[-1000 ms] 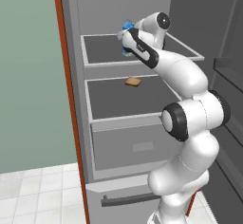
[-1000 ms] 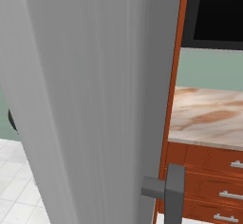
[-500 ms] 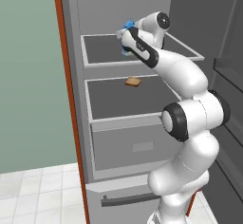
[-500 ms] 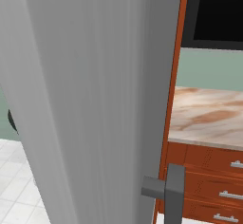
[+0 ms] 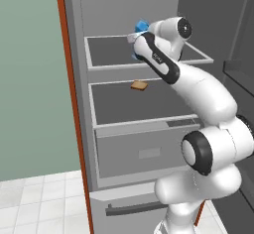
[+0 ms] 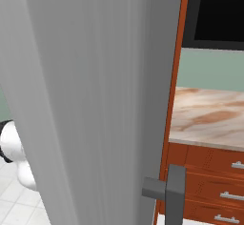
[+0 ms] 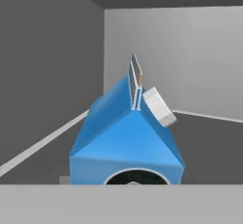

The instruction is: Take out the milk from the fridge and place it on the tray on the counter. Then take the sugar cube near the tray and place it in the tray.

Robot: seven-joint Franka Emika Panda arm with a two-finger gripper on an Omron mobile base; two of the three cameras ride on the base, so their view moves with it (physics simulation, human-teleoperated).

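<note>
Figure: the arm is reaching deep into the open fridge (image 5: 74, 104), its gripper (image 5: 137, 47) holding the milk (image 5: 141, 27) on the upper shelf (image 5: 109, 54) at the back. The carton is standing upright, its long axis vertical, the gable ridge running away from the hand camera and the white cap (image 7: 159, 107) sitting on the right-hand slope in the hand view; a plain blue face is facing the hand. The fingers are sitting at roughly half their spread around the carton's middle and appear to be closed on it, although the tips themselves are hidden, so a firm hold is a judgement rather than a sight. The step in hand is the withdrawal of the grasped milk from the fridge. The next move is calling for continuing the straight withdrawal past the shelf lip, keeping the carton vertical. A bread slice (image 5: 139, 85) is lying on the shelf below, and the table (image 6: 209, 119) is waiting beyond the fridge door (image 6: 95, 100).
</note>
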